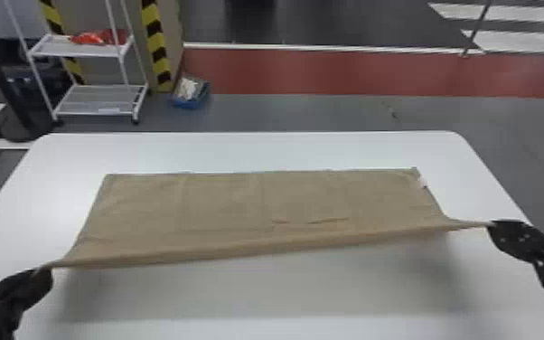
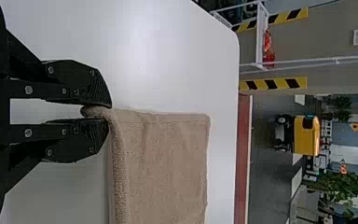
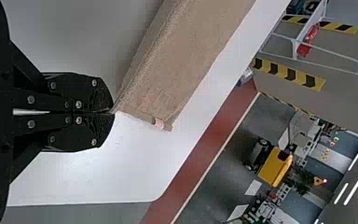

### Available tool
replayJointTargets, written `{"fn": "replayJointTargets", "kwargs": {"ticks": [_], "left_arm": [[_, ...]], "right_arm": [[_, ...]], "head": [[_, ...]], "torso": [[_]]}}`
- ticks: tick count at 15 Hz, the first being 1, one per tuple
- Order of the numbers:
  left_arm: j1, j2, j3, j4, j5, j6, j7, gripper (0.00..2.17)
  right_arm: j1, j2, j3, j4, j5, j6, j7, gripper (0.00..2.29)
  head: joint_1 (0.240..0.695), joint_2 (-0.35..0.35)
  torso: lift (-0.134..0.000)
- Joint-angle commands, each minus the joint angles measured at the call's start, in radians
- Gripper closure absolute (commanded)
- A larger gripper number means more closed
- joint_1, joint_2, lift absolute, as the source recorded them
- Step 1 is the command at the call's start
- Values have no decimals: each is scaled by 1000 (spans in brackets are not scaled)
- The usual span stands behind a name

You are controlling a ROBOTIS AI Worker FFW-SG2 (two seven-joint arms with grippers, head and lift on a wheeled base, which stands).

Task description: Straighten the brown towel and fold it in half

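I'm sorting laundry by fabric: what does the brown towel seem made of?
The brown towel looks like terry cloth, probably cotton, with a matte, fuzzy finish; its nubbly loops show along the thick folded edge, though the fibre could be a blend.

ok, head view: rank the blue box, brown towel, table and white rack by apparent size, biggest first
1. table
2. brown towel
3. white rack
4. blue box
Rack and box stand farther off, so apparent size only.
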Motion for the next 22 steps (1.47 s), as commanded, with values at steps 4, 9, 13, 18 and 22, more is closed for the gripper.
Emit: {"fn": "replayJointTargets", "kwargs": {"ticks": [4, 9, 13, 18, 22], "left_arm": [[-161, 2, -42, -8, -81, 203, -67, 988], [-405, 9, -106, 92, -196, 436, -102, 988], [-531, 40, -118, 212, -241, 492, -100, 988], [-618, 74, -155, 318, -287, 495, -100, 988], [-712, 112, -195, 414, -324, 495, -108, 988]], "right_arm": [[-66, 22, 62, 2, 51, 90, 3, 2013], [-210, 14, 106, 81, 129, 228, 46, 2013], [-298, -7, 103, 193, 162, 252, 50, 2013], [-407, -6, 141, 275, 193, 262, 50, 2010], [-490, -9, 163, 354, 235, 262, 50, 2010]], "head": [[695, -28], [695, -40], [695, -40], [695, -33], [695, -9]], "torso": [[-123], [-123], [-123], [-123], [-123]]}}
